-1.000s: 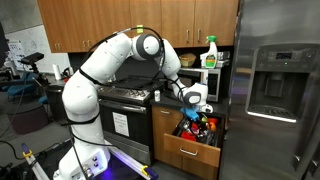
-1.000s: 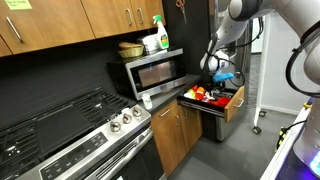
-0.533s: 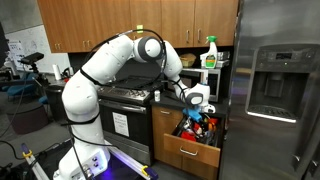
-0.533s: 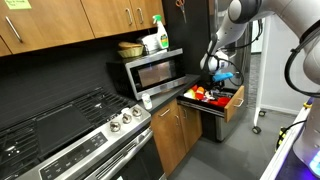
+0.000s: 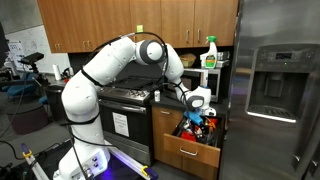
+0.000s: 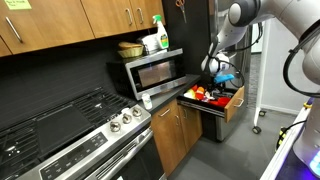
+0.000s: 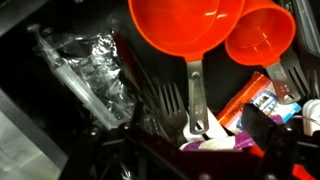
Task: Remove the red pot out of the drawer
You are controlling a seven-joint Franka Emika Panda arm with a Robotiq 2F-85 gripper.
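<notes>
**A:** None of the real work is done, I'd say. The drawer (image 5: pixel 186 152) stands pulled out, but the red pot (image 7: pixel 186 24) lies inside it among the clutter.

**B:** Where exactly?

**A:** In the wrist view it fills the top middle. Its metal handle (image 7: pixel 197 88) runs down toward the camera beside some forks (image 7: pixel 166 100). A second, smaller red vessel (image 7: pixel 262 36) sits just beside it on the right, and crumpled clear wrap (image 7: pixel 95 65) lies to the left.

**B:** And the jaws?

**A:** Spread as wide as they go, holding nothing. In both exterior views the robot's wrist (image 5: pixel 196 97) hangs above the open drawer. It looks apart from the contents, though those pictures are too small to show whether anything touches.

**B:** So what's left?

**A:** Everything that counts, by my reckoning. The jaws have to come down and close on the rim or the handle. Then the pot must be lifted clear of the forks and the other red piece and set down outside the drawer. Opening the drawer is the only part that looks finished.
</notes>
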